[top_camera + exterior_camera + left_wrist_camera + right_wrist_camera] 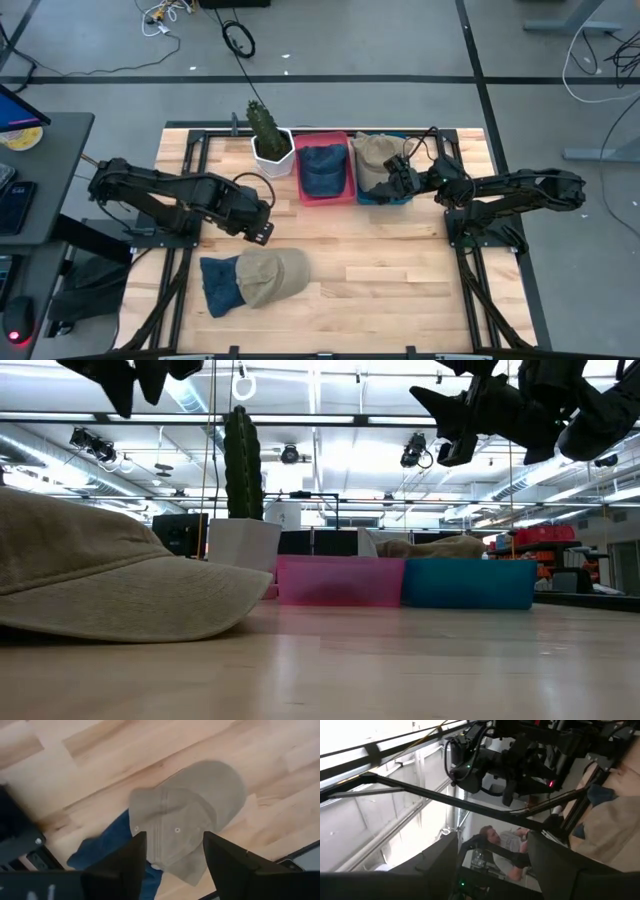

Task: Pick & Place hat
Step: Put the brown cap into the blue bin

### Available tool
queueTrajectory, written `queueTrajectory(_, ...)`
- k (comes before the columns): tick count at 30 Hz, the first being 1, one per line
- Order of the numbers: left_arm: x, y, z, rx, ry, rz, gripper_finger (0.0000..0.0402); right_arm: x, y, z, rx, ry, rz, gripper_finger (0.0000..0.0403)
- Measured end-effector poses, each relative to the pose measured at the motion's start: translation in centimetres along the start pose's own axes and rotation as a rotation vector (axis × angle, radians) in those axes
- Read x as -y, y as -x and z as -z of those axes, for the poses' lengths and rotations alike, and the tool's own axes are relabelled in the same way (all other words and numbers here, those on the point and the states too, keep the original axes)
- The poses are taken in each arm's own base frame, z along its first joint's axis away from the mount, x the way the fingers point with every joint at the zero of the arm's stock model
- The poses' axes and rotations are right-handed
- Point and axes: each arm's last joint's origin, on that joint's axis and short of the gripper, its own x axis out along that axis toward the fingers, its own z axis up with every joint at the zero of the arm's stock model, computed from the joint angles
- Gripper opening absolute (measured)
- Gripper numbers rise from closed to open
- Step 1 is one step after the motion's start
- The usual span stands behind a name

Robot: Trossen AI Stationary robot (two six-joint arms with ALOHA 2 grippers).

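Note:
A tan hat lies on the wooden table near its front left, its crown end overlapping a blue hat that lies flat beside it. My left gripper hangs open above the tan hat, pointing down, well clear of it; the blue hat shows under it. My right gripper is open and raised over the blue bin at the back, with nothing between its fingers. In the low view the tan hat fills the near left.
A pink bin holding a blue hat stands at the back beside the blue bin, which holds another tan hat. A cactus in a white pot stands left of the bins. Bare wood lies right of the hats. A person shows beyond the table.

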Motion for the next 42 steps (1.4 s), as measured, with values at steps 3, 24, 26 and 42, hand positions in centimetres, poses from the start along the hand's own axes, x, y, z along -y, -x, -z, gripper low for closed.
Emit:
queueTrajectory(3, 0.3, -0.2, 0.6, -0.005, 0.044, -0.001, 0.0221, 0.0, 0.0, 0.0, -0.006, 0.008, 0.003, 0.0239)
queueTrajectory(24, 0.2, -11.2, 5.7, -0.195, 0.121, -0.025, 0.0253, 0.5, -0.5, 1.0, -0.069, -0.028, 0.036, 0.0239)
queueTrajectory(26, -0.2, -12.3, 6.1, -0.2, 0.121, -0.006, 0.0253, 0.4, -0.5, 1.0, -0.069, -0.027, 0.036, 0.0239)
queueTrajectory(42, -1.2, -13.5, 6.3, -0.205, 0.068, -0.04, 0.0184, 0.5, -0.5, 0.9, -0.024, -0.031, 0.047, 0.0239)
